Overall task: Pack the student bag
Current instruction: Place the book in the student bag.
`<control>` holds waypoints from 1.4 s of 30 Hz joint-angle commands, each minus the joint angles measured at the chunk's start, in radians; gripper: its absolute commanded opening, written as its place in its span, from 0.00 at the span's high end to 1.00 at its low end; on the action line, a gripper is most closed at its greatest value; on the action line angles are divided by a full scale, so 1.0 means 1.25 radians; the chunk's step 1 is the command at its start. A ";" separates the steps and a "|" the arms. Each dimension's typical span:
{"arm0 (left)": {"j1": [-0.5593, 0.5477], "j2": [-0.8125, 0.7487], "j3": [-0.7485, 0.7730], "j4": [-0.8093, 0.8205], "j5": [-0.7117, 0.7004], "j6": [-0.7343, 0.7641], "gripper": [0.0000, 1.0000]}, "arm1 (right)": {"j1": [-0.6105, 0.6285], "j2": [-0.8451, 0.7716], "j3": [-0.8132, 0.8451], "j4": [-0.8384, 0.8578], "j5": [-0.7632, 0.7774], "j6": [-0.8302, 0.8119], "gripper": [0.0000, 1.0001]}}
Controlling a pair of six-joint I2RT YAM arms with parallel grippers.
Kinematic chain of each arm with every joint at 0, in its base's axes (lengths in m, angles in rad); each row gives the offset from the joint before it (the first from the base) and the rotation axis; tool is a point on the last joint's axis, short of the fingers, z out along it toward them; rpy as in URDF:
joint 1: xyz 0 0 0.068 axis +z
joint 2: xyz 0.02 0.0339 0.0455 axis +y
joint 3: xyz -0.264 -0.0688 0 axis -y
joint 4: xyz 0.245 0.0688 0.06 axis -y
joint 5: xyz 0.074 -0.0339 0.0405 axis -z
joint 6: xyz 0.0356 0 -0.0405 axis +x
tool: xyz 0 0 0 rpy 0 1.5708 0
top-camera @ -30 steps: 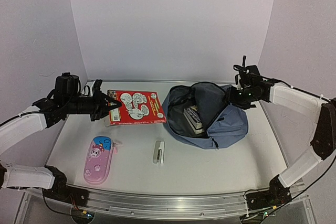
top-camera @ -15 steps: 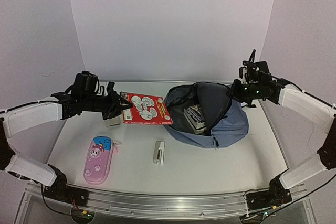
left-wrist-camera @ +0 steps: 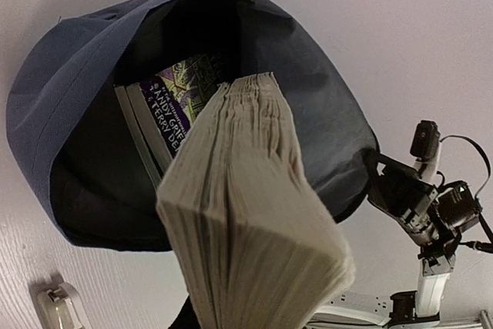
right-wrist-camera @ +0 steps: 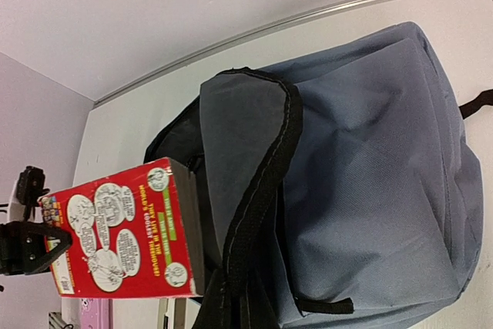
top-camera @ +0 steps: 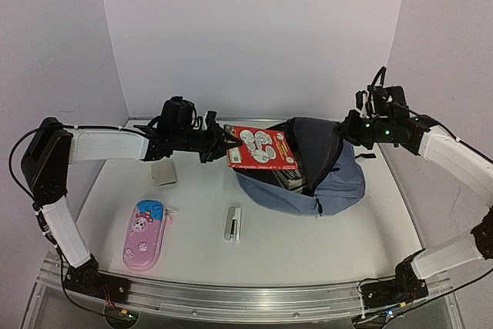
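**Top external view: thick red paperback book (top-camera: pixel 262 149) held at the mouth of the soft slate-blue fabric student bag (top-camera: pixel 343 179)**

The student bag lies on the right half of the white table (top-camera: pixel 308 244), its dark-lined opening turned towards the left arm. The left gripper (top-camera: pixel 223 144) is clamped on the left edge of the red book and holds it off the table, with the book's far end over the bag's opening. In the left wrist view the book's page block points into the bag, where a purple-covered book (left-wrist-camera: pixel 166 105) already sits. The right gripper (top-camera: pixel 353 132) has its jaws pressed together on the bag's upper flap, which stands raised. The black zipper trim runs down that flap in the right wrist view. Near the left arm lie a pink-and-blue cartoon pencil case (top-camera: pixel 145 235), a small white stapler (top-camera: pixel 233 223) and a small beige box (top-camera: pixel 163 173), all well apart from the bag.
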 commanded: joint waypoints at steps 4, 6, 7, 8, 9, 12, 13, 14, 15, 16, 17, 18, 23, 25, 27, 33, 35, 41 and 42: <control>-0.005 0.098 0.116 0.088 0.033 -0.019 1.00 | -0.002 -0.056 0.029 0.032 -0.030 0.018 1.00; -0.009 0.127 0.143 0.085 0.037 -0.016 1.00 | -0.002 -0.061 0.028 0.034 -0.037 0.021 1.00; -0.012 0.142 0.158 0.079 0.035 -0.010 1.00 | -0.002 -0.063 0.027 0.035 -0.038 0.023 1.00; -0.015 0.159 0.172 0.068 0.031 -0.005 1.00 | -0.002 -0.066 0.025 0.036 -0.039 0.024 1.00; -0.017 0.177 0.192 0.056 0.027 0.001 1.00 | -0.001 -0.067 0.022 0.038 -0.041 0.026 1.00; -0.026 0.227 0.237 0.030 0.022 0.009 1.00 | -0.002 -0.069 0.010 0.048 -0.052 0.034 1.00; -0.031 0.242 0.253 0.026 0.019 0.010 1.00 | -0.002 -0.068 0.005 0.051 -0.055 0.036 1.00; -0.037 0.259 0.268 0.021 0.013 0.013 1.00 | -0.002 -0.067 0.000 0.055 -0.057 0.039 1.00; -0.043 0.277 0.285 0.012 0.006 0.018 1.00 | -0.001 -0.066 -0.006 0.060 -0.060 0.042 1.00; -0.050 0.293 0.311 0.000 -0.001 0.025 1.00 | -0.002 -0.065 -0.010 0.064 -0.061 0.046 1.00; -0.057 0.313 0.339 -0.015 -0.006 0.031 1.00 | -0.002 -0.063 -0.016 0.070 -0.064 0.049 1.00; -0.063 0.335 0.367 -0.029 -0.010 0.036 1.00 | -0.002 -0.062 -0.022 0.077 -0.068 0.053 1.00; -0.099 0.422 0.481 -0.101 -0.074 0.063 0.99 | -0.001 -0.065 -0.046 0.109 -0.083 0.074 1.00; -0.110 0.450 0.519 -0.155 -0.113 0.083 0.96 | -0.002 -0.068 -0.051 0.115 -0.082 0.077 1.00; -0.114 0.460 0.536 -0.188 -0.128 0.096 0.90 | -0.002 -0.070 -0.054 0.115 -0.080 0.078 1.00; -0.117 0.414 0.497 -0.254 -0.195 0.156 0.57 | -0.002 -0.072 -0.064 0.115 -0.078 0.076 1.00; -0.118 0.389 0.477 -0.275 -0.223 0.177 0.46 | -0.002 -0.070 -0.066 0.117 -0.078 0.076 1.00; -0.122 0.374 0.472 -0.334 -0.262 0.212 0.36 | -0.002 -0.063 -0.063 0.126 -0.082 0.079 1.00; -0.125 0.377 0.479 -0.345 -0.268 0.217 0.36 | -0.002 -0.062 -0.061 0.127 -0.083 0.080 1.00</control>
